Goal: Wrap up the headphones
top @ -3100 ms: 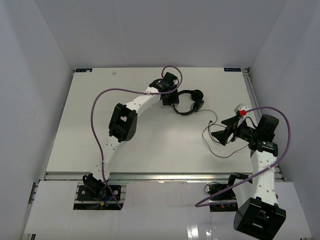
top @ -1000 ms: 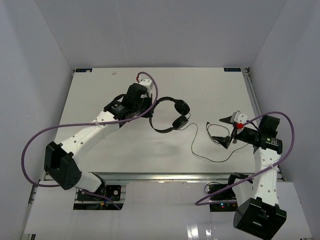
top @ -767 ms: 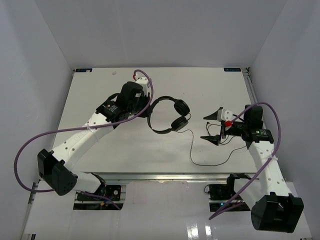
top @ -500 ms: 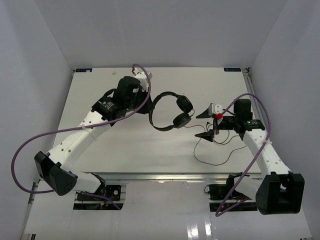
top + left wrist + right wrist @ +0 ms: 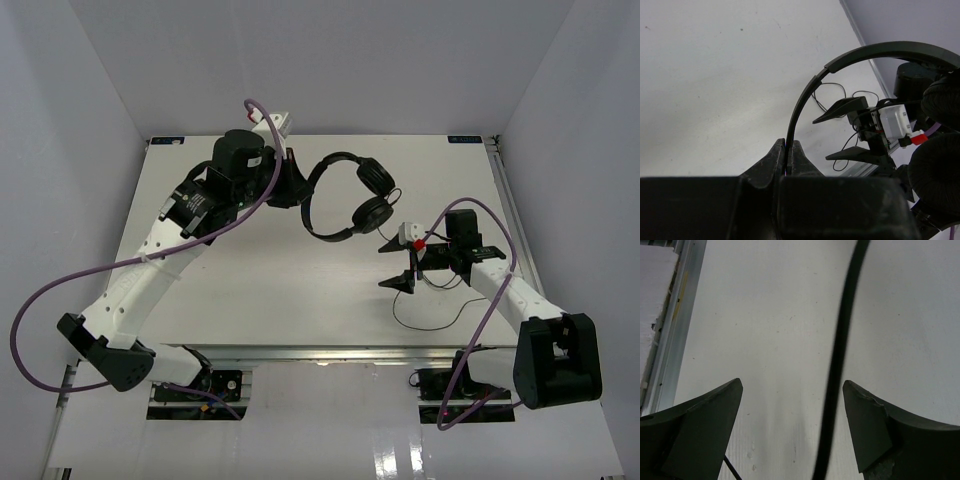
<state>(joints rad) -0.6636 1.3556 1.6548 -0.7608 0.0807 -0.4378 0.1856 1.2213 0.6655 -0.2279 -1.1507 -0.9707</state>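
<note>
Headphones hang in the air over the far half of the desk, roughly midway between its left and right edges, held up by the left hand. That hand is pressed together on the thin headband; from the left wrist camera its two fingers clamp the middle of the band, which rises out of the grip and curves over to the right. The two round earcups sit at the ends of the arc, one above the other, both clear of the desk surface. A thin black cable drops from the lower earcup toward the right hand and then lies in a loose loop on the desk nearer the near edge, on the right side. The right hand sits low over the right half of the desk, about halfway between the far and near edges, pointing toward the left edge, with its fingers spread wide. From its own wrist camera the cable runs down through the gap between the two fingers, much closer to one finger than the other, and neither finger is closed on it. I cannot tell whether the cable brushes the nearer finger.
</note>
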